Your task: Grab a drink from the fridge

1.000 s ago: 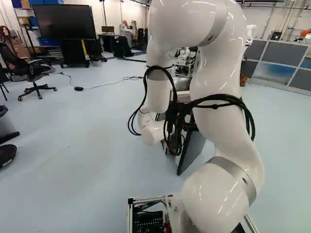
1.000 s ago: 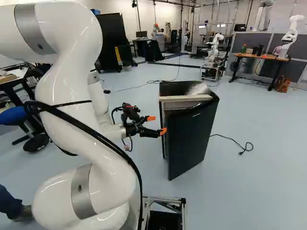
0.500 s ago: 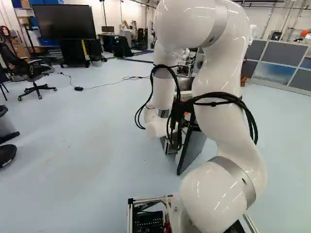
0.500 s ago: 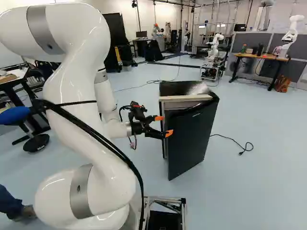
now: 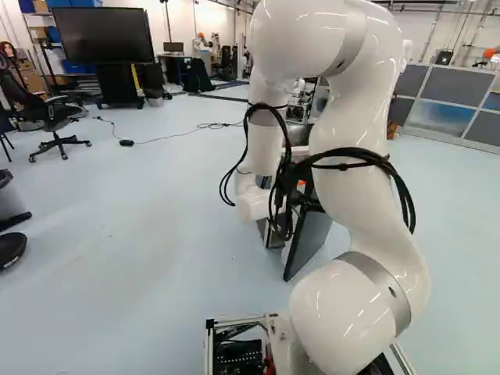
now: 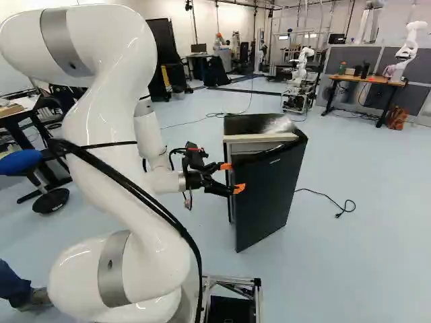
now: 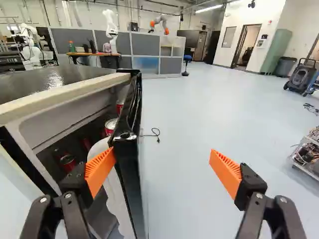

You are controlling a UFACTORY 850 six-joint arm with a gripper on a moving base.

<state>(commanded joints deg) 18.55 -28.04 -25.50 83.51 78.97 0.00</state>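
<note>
Wrist view shows me the fridge [image 7: 35,83] ahead of and beside one finger, red cans [image 7: 110,126] inside, past that fingertip. Next comes the open door [image 7: 128,167], its edge between my fingers. My gripper [image 6: 233,177] is released, its other finger well apart from the door.

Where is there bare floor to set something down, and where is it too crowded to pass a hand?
Bare floor lies between the office chair, the black cable and the arm, and between the fridge door and the loose cable. Crowded: the part-open fridge, with red cans inside and one finger of the open pincer by the door's edge.
</note>
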